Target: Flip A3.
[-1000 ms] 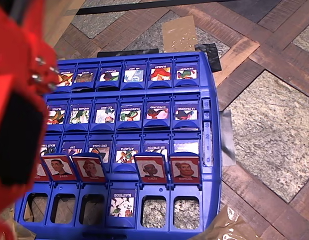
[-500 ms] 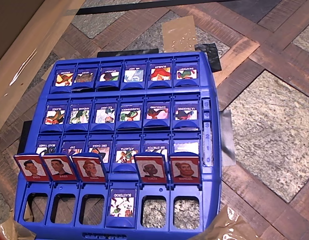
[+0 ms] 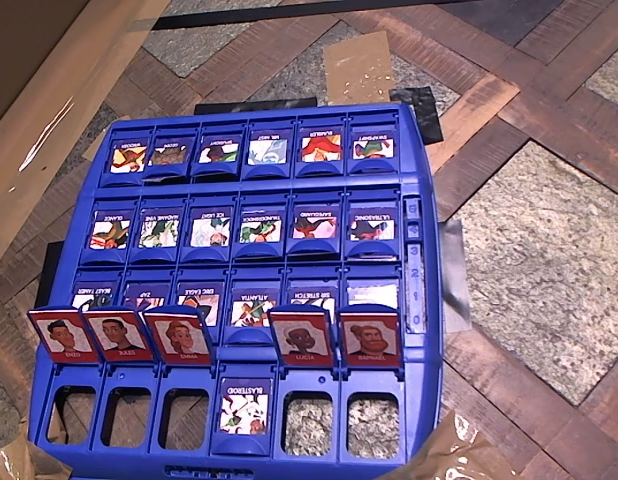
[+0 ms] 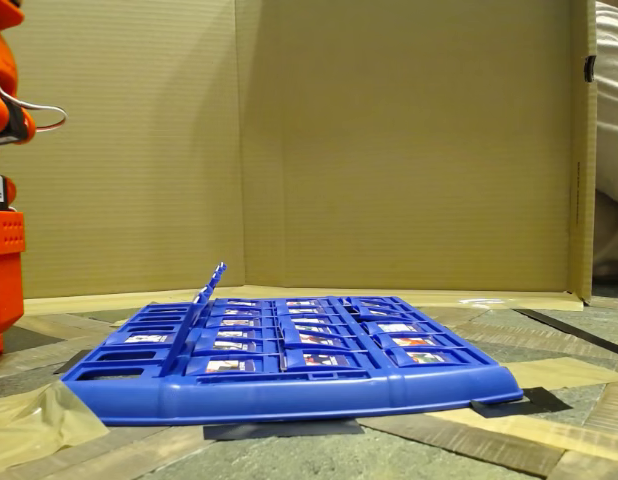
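Note:
A3 (image 3: 245, 405) lies flat in the nearest row of the blue game board (image 3: 419, 300) in the overhead view, blue side up with a whitish picture captioned BLASTEROID. It sits fourth from the left, in the gap between the standing red tiles EMMA (image 3: 185, 337) and LUCIA (image 3: 301, 337). Several red portrait tiles stand upright in that row, seen edge-on in the fixed view as a raised row of tiles (image 4: 204, 290). The orange arm (image 4: 4, 150) stands at the left edge of the fixed view, well away from the board.
The other three rows of tiles lie flat, blue side up. A cardboard wall (image 4: 389, 150) stands behind the board, with a cardboard edge (image 3: 49, 120) at the overhead view's left. Tape patches (image 3: 357, 65) hold the board on the stone-and-wood patterned floor.
One second ago the red arm filled the left side of the overhead view; it has withdrawn out of that view. The tiles have not moved.

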Action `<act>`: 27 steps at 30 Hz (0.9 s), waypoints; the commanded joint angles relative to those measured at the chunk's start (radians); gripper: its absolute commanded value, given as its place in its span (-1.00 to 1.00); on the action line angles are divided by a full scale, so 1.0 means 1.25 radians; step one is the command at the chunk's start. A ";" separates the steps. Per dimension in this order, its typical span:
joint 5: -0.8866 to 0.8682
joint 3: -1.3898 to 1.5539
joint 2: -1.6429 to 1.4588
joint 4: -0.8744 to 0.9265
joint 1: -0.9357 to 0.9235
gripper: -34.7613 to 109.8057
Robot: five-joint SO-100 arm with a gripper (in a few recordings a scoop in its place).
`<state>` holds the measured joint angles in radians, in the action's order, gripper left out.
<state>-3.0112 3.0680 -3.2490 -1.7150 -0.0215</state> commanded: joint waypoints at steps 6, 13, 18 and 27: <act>-0.010 0.027 -0.020 -0.144 -0.001 -0.52; -0.005 0.045 -0.027 -0.168 -0.004 -0.52; -0.002 0.050 -0.027 -0.169 -0.004 -0.52; -0.001 0.050 -0.027 -0.169 -0.004 -0.52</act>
<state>-3.0189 3.1293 -3.2812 -1.9236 -0.0215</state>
